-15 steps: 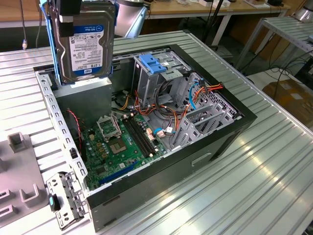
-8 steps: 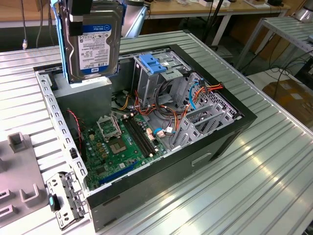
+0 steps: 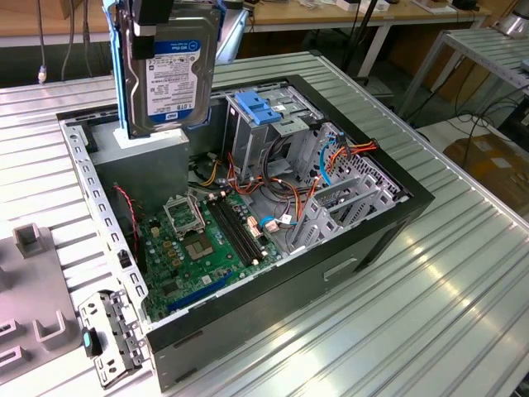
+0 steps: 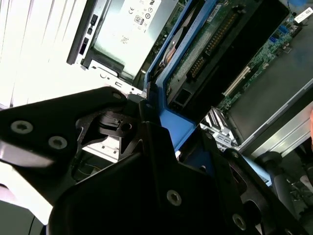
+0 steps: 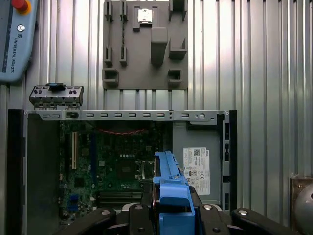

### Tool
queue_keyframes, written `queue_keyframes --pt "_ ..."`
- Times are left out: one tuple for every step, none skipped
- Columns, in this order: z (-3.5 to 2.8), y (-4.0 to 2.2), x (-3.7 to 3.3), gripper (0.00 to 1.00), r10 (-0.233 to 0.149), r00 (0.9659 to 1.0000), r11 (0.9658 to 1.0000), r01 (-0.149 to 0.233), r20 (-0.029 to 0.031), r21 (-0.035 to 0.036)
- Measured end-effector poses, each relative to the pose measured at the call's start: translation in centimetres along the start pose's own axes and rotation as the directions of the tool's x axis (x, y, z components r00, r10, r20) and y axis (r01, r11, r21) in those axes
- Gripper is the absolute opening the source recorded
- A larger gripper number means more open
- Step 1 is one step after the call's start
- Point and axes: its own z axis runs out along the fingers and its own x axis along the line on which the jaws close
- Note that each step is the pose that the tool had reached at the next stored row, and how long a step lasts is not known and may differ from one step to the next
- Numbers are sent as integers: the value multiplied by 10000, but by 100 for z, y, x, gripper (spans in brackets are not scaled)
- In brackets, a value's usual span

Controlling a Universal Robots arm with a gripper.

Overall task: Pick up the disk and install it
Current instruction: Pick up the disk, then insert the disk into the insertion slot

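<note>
While the case lies open on the counter, the gripper grasps the disk.
Held upright by its blue carrier, the disk hangs above the case beside the power supply, apart from the motherboard and blue bracket.

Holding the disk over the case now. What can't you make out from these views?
Exterior view: top of the disk is cut off by the picture's upper edge.
First wrist view: the claw hides part of the case.
Second wrist view: the claw covers much of the disk.
</note>
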Motion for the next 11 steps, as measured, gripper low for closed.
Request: queue_keyframes --pt "0 -11 0 37 0 10000 10000 0 -1 0" --pt "0 -34 0 37 0 10000 10000 0 -1 0" --pt "0 -50 0 37 0 10000 10000 0 -1 0" --pt "0 -63 0 37 0 10000 10000 0 -1 0" --pt "0 -81 0 37 0 10000 10000 0 -2 0" --pt "0 -89 0 37 1 10000 10000 -1 -2 0" --pt "0 -90 0 37 1 10000 10000 -1 -1 0" --pt "0 -96 0 37 1 10000 10000 -1 -1 0" --pt "-1 -103 0 37 0 10000 10000 0 -2 0" --pt "-1 -103 0 37 0 10000 10000 0 -1 0" --pt "-1 -103 0 37 0 10000 10000 0 -1 0"
